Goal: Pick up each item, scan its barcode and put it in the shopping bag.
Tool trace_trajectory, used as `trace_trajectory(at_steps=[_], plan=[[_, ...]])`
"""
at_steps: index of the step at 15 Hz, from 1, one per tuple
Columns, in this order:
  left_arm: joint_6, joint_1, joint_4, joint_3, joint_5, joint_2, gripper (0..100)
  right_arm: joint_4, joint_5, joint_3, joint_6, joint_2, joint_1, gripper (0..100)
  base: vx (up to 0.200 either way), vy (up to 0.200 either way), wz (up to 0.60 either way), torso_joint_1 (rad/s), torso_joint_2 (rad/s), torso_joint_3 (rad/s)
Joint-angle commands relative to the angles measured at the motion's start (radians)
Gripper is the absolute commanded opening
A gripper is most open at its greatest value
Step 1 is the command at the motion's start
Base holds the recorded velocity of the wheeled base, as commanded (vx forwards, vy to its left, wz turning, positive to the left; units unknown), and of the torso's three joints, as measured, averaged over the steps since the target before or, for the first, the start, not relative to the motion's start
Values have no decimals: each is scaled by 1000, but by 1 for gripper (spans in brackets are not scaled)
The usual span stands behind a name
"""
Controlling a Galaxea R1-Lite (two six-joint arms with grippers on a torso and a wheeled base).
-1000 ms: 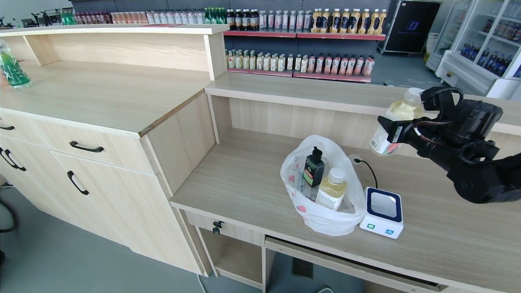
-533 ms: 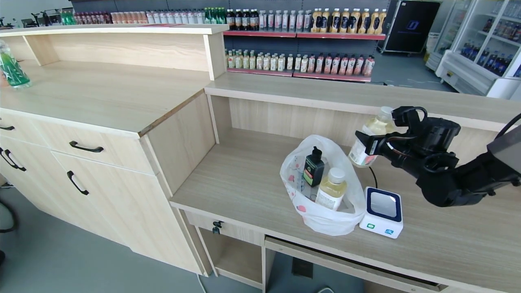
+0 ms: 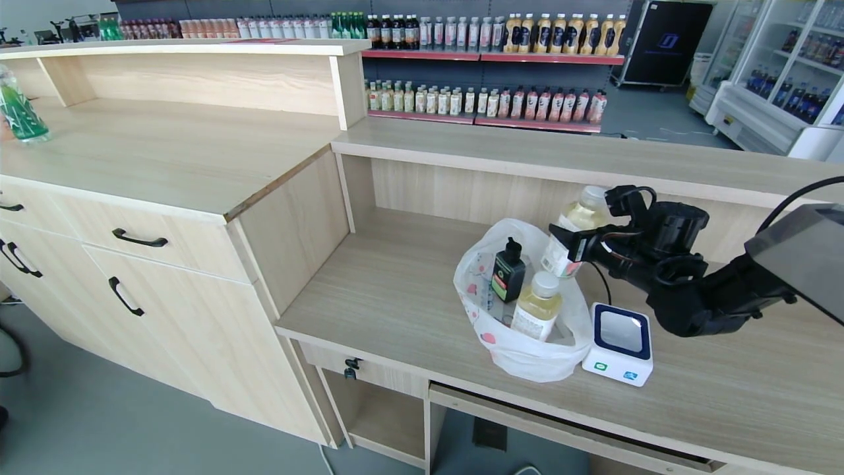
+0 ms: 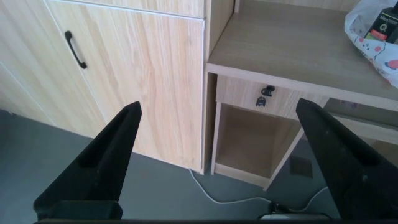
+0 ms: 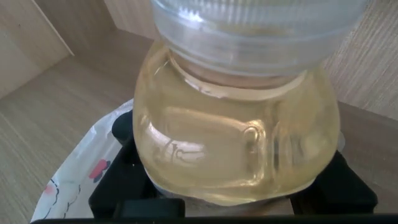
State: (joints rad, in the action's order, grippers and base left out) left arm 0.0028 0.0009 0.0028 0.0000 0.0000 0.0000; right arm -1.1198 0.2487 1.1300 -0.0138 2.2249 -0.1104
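Note:
My right gripper (image 3: 587, 234) is shut on a clear bottle of pale yellow drink (image 3: 571, 229) with a white cap, holding it tilted just above the far right rim of the white plastic shopping bag (image 3: 521, 349). The same bottle (image 5: 236, 143) looms close in the right wrist view, with the bag's patterned edge (image 5: 81, 171) under it. Inside the bag stand a small black bottle (image 3: 508, 272) and another yellow drink bottle (image 3: 537, 305). A white barcode scanner (image 3: 620, 343) sits on the counter right of the bag. My left gripper (image 4: 217, 155) is held open above counter height, back from the cabinet front, far from the bag.
The bag and scanner rest on a low wooden counter (image 3: 409, 290) with a raised back ledge (image 3: 527, 155). A taller counter (image 3: 158, 152) with drawers stands to the left, a green bottle (image 3: 20, 109) on it. Shelves of drinks (image 3: 488, 33) line the background.
My right arm has carried the yellow bottle leftward and down, from high at the right above the scanner to just over the bag's right rim. The left arm has kept still.

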Motion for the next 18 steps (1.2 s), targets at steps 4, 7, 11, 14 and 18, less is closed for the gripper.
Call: trace_trajectory(at_steps=[4, 7, 11, 14, 18], plan=[[0, 1, 0, 0, 0, 2, 100, 5, 12, 56, 0, 70, -5, 0, 0, 0, 0, 0, 0, 0], [0, 1, 0, 0, 0, 2, 100, 3, 32, 76, 0, 96, -9, 0, 0, 0, 0, 0, 0, 0], [0, 1, 0, 0, 0, 2, 100, 0, 34, 108, 12, 139, -5, 0, 0, 0, 0, 0, 0, 0], [0, 1, 0, 0, 0, 2, 100, -2, 34, 126, 37, 168, 0, 0, 0, 0, 0, 0, 0, 0], [0, 1, 0, 0, 0, 2, 100, -2, 34, 159, 52, 202, 0, 0, 0, 0, 0, 0, 0, 0]])
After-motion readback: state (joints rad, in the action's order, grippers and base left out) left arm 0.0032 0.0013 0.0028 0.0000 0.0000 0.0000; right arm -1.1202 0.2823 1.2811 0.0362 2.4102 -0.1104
